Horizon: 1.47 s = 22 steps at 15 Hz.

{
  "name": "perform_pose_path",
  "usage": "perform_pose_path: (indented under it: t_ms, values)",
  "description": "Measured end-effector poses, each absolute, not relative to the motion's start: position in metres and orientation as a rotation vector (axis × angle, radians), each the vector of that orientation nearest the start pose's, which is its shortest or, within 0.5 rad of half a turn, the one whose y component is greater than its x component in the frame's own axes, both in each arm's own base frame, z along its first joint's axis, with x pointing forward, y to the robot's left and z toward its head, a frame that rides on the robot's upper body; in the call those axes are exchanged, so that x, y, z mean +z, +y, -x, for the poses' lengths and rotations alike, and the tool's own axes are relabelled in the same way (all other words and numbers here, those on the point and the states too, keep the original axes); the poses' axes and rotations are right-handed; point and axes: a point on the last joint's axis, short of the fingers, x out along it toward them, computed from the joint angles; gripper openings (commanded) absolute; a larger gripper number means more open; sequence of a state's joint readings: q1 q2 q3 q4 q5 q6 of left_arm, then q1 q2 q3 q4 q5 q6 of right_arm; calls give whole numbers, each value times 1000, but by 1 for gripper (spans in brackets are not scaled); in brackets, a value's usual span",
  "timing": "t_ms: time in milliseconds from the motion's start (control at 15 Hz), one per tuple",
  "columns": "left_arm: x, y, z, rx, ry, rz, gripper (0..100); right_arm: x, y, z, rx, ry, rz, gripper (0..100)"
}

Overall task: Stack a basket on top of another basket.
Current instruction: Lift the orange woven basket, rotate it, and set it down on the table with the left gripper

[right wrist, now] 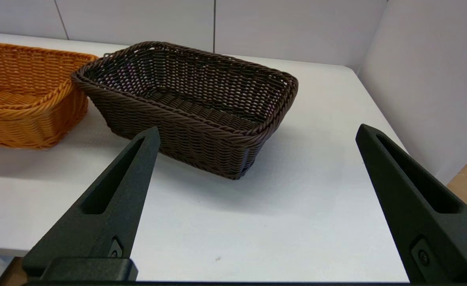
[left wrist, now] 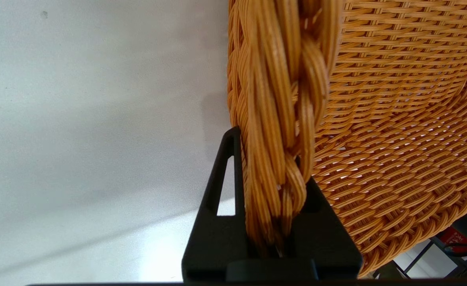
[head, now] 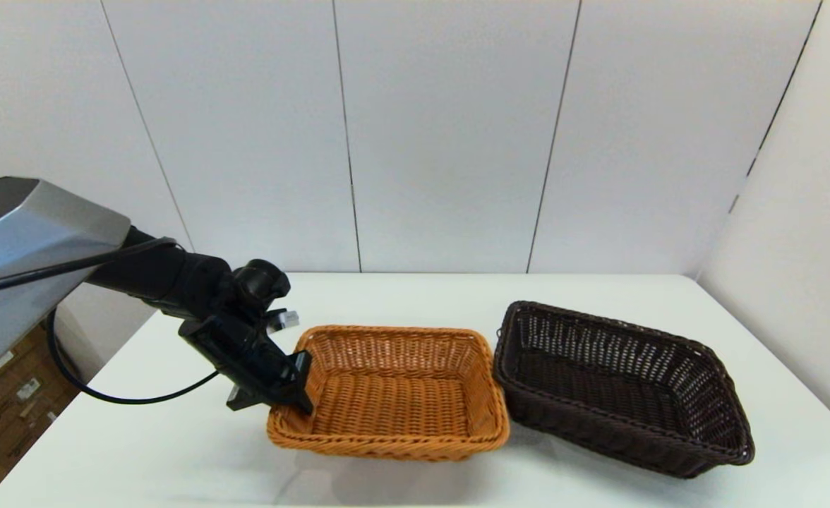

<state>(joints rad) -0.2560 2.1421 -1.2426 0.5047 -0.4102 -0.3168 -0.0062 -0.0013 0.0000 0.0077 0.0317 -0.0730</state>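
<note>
Left wrist view shows the left gripper (left wrist: 273, 186) with its 2 black fingers (left wrist: 217, 190) pinching the braided rim of the orange-tan basket (head: 394, 395) at its left end. This woven rectangular basket is just beside the dark brown basket (head: 620, 388) on the white tabletop (head: 175, 458). Right gripper (right wrist: 257, 137) is near the tabletop's front edge, fingers spread wide.

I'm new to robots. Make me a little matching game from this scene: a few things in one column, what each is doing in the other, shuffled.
1. left tool
2. right tool
3. dark brown basket
4. orange-tan basket

a. stands untouched on the white table
b. open, holding nothing
c. shut on a braided rim
d. gripped at its left edge

Pairs: 1-c, 2-b, 3-a, 4-d
</note>
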Motion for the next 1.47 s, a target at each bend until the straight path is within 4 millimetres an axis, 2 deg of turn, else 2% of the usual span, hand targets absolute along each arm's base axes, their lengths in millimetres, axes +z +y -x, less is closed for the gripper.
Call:
perform_pose_path:
  t_ms: [867,1467]
  values:
    - [63,-98,-333,-323,1503,357,0,75,1,23,26,5,73,100]
    - [63,-100,-343,-300,1487,376,0,75,1,23,26,5,73,100]
